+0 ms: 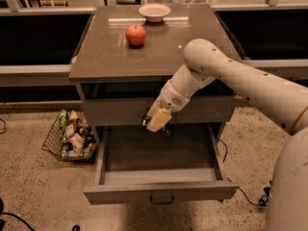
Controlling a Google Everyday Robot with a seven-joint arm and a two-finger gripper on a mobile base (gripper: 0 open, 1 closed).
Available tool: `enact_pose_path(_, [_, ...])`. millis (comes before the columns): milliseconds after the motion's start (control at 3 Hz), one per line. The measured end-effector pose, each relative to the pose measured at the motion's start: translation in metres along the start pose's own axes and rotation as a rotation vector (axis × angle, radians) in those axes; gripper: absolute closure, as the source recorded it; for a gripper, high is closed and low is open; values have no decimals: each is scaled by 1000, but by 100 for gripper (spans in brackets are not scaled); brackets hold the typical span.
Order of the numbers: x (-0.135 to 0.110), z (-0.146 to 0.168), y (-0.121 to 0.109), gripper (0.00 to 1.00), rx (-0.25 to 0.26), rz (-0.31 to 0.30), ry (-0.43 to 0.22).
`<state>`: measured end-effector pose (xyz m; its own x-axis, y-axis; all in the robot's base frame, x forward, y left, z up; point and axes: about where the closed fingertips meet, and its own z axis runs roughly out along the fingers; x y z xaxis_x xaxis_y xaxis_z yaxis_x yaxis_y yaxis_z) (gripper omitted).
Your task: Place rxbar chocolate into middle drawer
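One red apple [135, 34], one pale bowl [154, 12] upper centre, one wide grey wooden drawer [161, 191] open below, gripper [159, 121] over it mid-frame, grip state untellable.

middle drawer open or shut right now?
Open: the drawer is pulled out, its inside showing. The end effector hangs over its back part.

Middle drawer [161, 191]: wide, grey, deep tray, pulled open; jaws hang above its back.
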<state>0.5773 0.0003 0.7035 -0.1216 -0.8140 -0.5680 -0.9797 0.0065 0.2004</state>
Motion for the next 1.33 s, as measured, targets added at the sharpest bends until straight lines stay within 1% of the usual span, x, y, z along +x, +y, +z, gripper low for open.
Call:
enact_pose_path(333, [10, 28, 1, 100, 15, 5, 32])
enact_pose_path(667, [32, 74, 2, 100, 43, 28, 45])
enact_pose_path(1000, [62, 121, 1, 100, 53, 71, 23])
enact_pose_path(1333, [62, 121, 1, 100, 53, 71, 23])
